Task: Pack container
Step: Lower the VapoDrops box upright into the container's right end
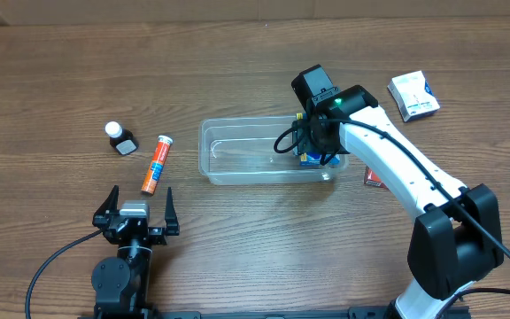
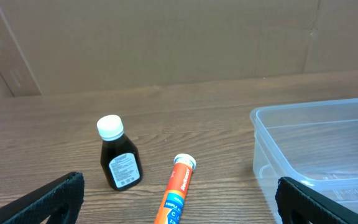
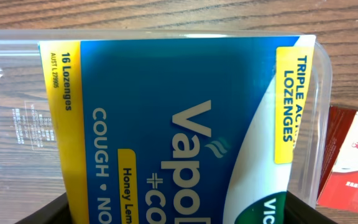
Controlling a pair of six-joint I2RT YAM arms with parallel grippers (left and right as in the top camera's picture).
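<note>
From overhead, the container (image 1: 237,164), a clear shallow bin, lies at the centre of the wooden table (image 1: 60,71). The right gripper (image 1: 315,152) hangs over the bin's right end, clamped on a blue lozenge box (image 1: 308,161). Just right of the bin lies a red packet (image 1: 374,176), and a white box (image 1: 413,95) sits well apart at the upper right; its printing is too small to read. Left of the bin are an orange tube (image 1: 157,164) and a dark bottle (image 1: 120,139) with a white cap. The left gripper (image 1: 141,197) sits at the lower left, fingers spread wide and holding nothing. In the left wrist view, the bottle stands upright left of centre with the tube lying beside it; both labels are too blurred to read, and the bin's corner fills the right side. In the right wrist view, the box fills the frame inside the bin, reading "16 Lozenges", "Vapo", "COUGH", "Honey Lem" and "TRIPLE AC… LOZENGES", with the red packet at the lower right.
</note>
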